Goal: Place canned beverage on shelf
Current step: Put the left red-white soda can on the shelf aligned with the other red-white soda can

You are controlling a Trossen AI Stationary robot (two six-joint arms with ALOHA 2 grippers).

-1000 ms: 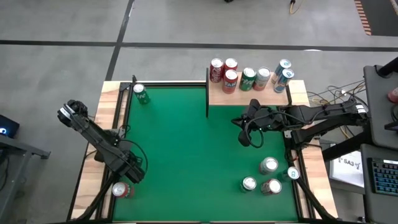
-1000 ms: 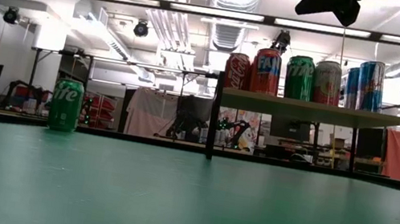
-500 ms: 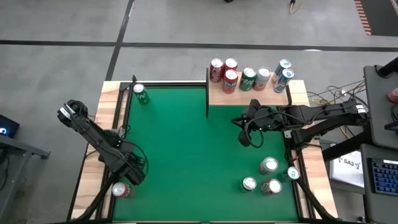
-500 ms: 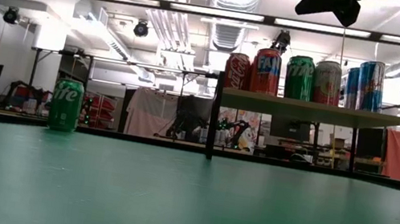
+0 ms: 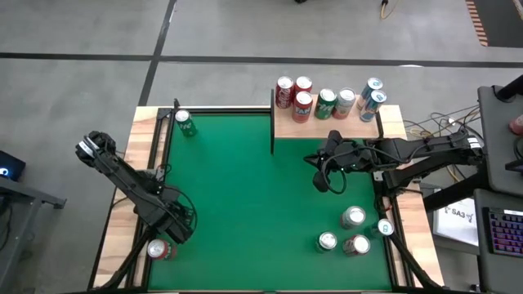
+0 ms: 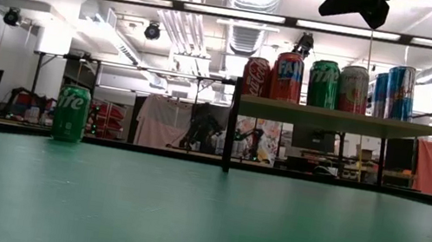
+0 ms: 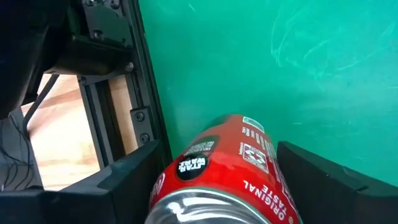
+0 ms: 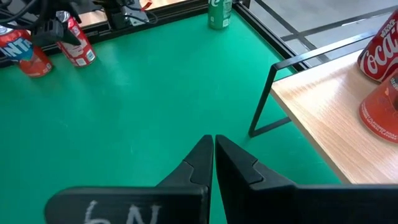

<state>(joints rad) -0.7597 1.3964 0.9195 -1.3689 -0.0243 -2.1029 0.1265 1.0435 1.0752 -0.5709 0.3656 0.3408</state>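
A red can (image 7: 227,171) stands upright on the green felt near the table's near left corner, also seen in the right wrist view (image 8: 79,48). My left gripper (image 7: 217,148) points down over it with one finger on each side; in the high view the can shows just below the gripper (image 5: 175,229). My right gripper (image 8: 213,146) is shut and empty, hovering above the felt (image 5: 320,181) in front of the shelf (image 5: 284,127). The shelf, a light-wood board on black posts (image 6: 340,118), carries several upright cans. My left gripper has the red can between its two fingers, one finger (image 7: 134,177) against one side of the can's wall and the other (image 7: 311,174) against the opposite side (image 7: 273,165), near the top. The fingers come from above, pointing steeply down. The can stands upright on the felt.
An orange-red can (image 5: 159,249) stands beside the left gripper at the near left corner. A green can (image 5: 186,122) stands at the far left corner. Several cans (image 5: 353,217) stand at the near right. A black rail (image 7: 146,106) edges the felt. The middle of the felt is free.
My left gripper has tipped a little steeper downward over the red can. The can has stayed where it was.
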